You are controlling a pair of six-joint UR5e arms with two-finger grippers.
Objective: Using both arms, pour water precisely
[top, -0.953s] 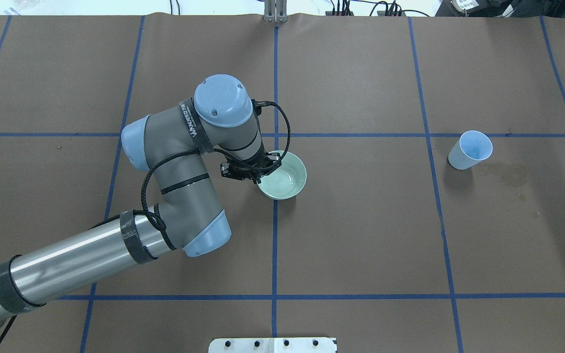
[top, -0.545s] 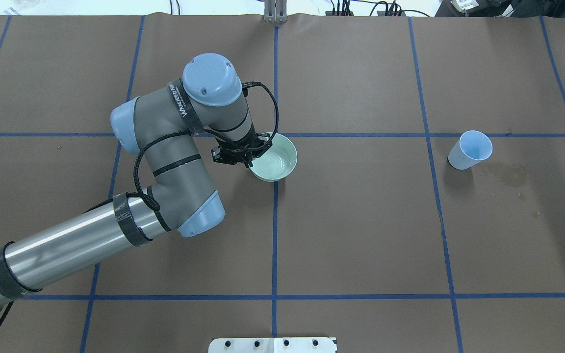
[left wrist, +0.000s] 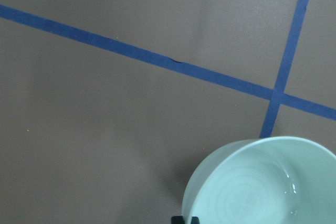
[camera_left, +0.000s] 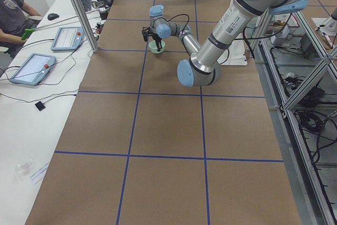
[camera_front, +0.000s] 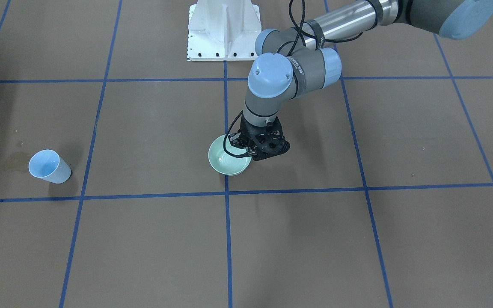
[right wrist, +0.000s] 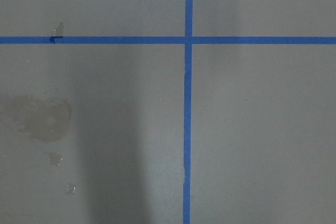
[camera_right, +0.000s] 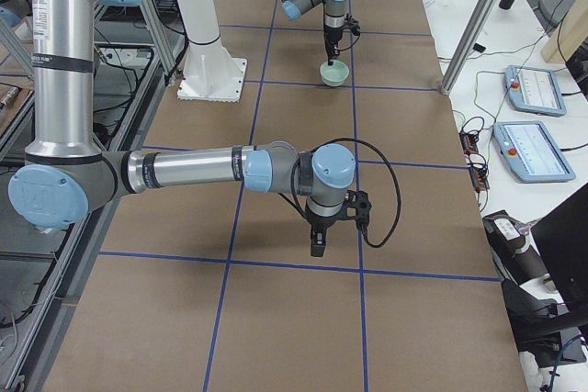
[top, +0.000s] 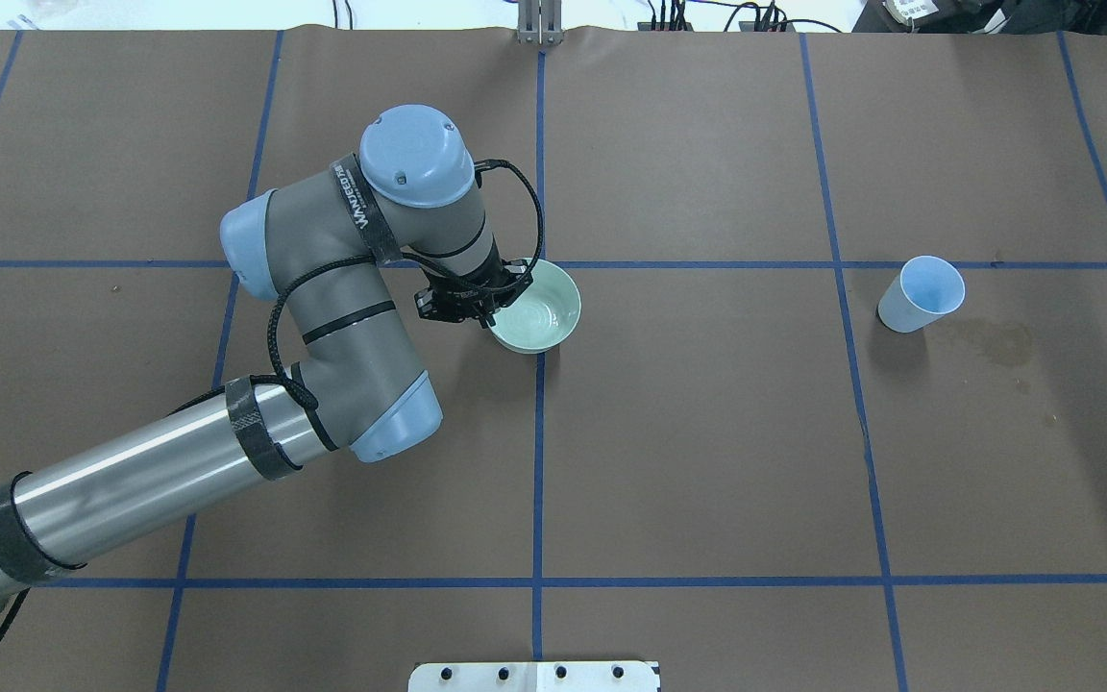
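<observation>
My left arm [top: 342,288] reaches to mid-table, its gripper [top: 493,315] shut on the near-left rim of a pale green bowl [top: 542,309]. The bowl is level and low at the blue tape crossing; I cannot tell if it touches the table. The water [left wrist: 292,187] shows as faint ripples and a white glint inside the bowl. In the front view the gripper [camera_front: 250,155] grips the bowl [camera_front: 226,162] from the right. My right gripper [camera_right: 317,243] shows only in the exterior right view, pointing down over bare table; I cannot tell if it is open.
A light-blue cup [top: 921,293] stands upright at the right in the top view, at the left in the front view [camera_front: 49,167]. A wet stain [top: 991,341] lies beside it, with droplets in the right wrist view [right wrist: 42,119]. The white pedestal [camera_front: 223,30] stands at the robot's edge.
The left arm carried the bowl away from the robot and slightly left, about as high as a second ago. Over the last half second it has barely moved.
</observation>
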